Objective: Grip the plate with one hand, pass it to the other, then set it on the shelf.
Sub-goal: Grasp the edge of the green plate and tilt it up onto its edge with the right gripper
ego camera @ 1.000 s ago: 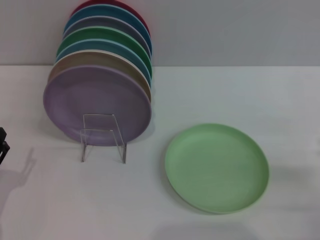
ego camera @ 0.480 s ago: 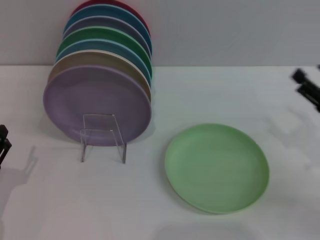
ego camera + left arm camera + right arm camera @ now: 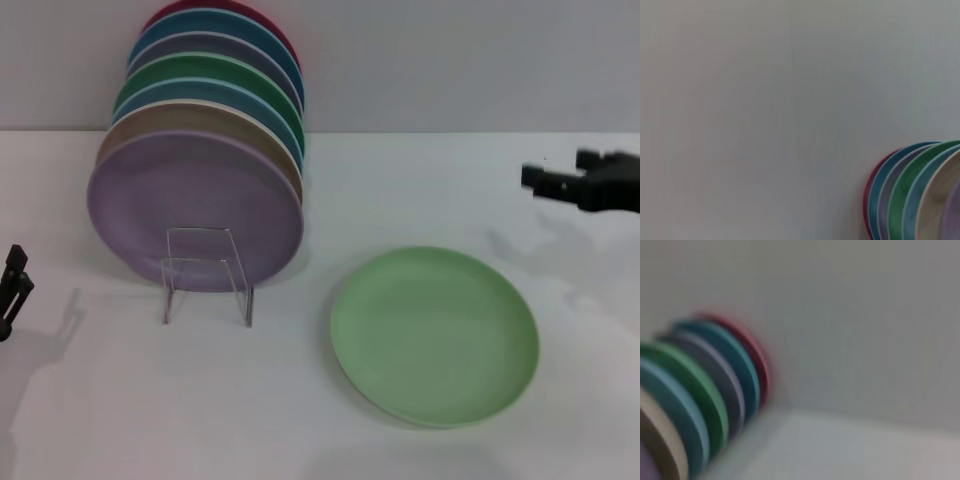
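The light pastel-green plate (image 3: pixel 435 335) lies flat on the white table, right of centre in the head view. The clear plate stand (image 3: pixel 205 275) stands to its left, in front of a leaning row of plates. My right gripper (image 3: pixel 560 170) hovers at the right edge, above and behind the green plate, apart from it, with its fingers spread and empty. My left gripper (image 3: pixel 12 290) shows only partly at the left edge, far from the plate. Neither wrist view shows the green plate or the stand.
Several coloured plates (image 3: pixel 200 150) lean in a row behind the stand, a lavender one (image 3: pixel 190 205) in front. Their rims also show in the left wrist view (image 3: pixel 915 195) and the right wrist view (image 3: pixel 705 390). A grey wall backs the table.
My right gripper has come into view from the right edge and moved left over the table. My left gripper has shifted slightly inward. The green plate has not moved.
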Available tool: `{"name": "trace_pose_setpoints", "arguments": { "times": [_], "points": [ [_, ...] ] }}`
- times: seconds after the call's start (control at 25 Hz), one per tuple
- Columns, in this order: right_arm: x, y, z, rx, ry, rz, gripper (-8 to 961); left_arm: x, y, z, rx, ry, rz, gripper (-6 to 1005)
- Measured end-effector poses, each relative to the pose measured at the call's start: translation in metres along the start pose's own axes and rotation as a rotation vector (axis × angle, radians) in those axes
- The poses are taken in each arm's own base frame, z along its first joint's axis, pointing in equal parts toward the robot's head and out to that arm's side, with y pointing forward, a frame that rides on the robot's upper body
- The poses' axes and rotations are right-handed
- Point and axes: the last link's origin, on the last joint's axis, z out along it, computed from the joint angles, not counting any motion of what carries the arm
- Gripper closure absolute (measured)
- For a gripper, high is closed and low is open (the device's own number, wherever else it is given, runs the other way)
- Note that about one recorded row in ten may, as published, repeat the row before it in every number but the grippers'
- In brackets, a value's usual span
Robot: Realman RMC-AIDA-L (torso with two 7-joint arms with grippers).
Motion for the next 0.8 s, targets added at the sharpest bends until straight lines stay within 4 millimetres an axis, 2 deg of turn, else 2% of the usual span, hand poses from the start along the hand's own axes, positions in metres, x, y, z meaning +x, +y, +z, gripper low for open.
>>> {"name": "trace_pose_setpoints", "arguments": {
  "times": [0.12, 0.32, 0.8],
  "points": [
    [0.003, 0.000, 0.004, 0.004, 0.158, 0.032, 166, -0.001, 0.001, 0.003, -0.003, -0.009, -0.003, 157],
    [0.010, 0.000, 0.016, 0.003, 0.325, -0.026, 173, -0.002, 0.002, 0.005, -0.009, -0.018, -0.002, 158],
    [0.029, 0.003, 0.046, -0.030, 0.474, -0.051, 190, -0.001, 0.006, 0.007, -0.025, -0.011, -0.007, 158]
  ]
}}
